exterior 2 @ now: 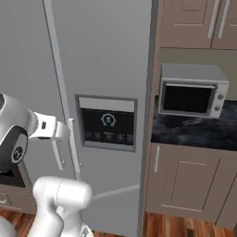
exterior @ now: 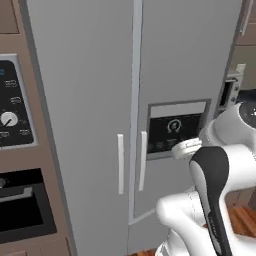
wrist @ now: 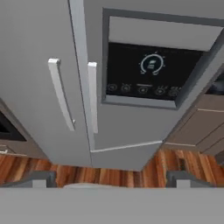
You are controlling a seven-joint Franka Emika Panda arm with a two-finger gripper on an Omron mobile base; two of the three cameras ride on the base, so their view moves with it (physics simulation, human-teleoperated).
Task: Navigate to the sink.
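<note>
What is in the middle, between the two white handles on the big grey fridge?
Just the upright seam where the two fridge doors meet, seen in the hand view. The left handle and the right handle stand on either side of it.

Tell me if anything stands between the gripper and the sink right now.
The robot faces a grey fridge head on, with the gripper aimed at its doors. A counter with a microwave runs to the right. Where the sink lies cannot be told from here.

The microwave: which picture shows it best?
The right base view: the microwave sits whole on the dark counter beside the fridge. The left base view catches just a sliver at the fridge's edge; the hand view gives nothing clear.
</note>
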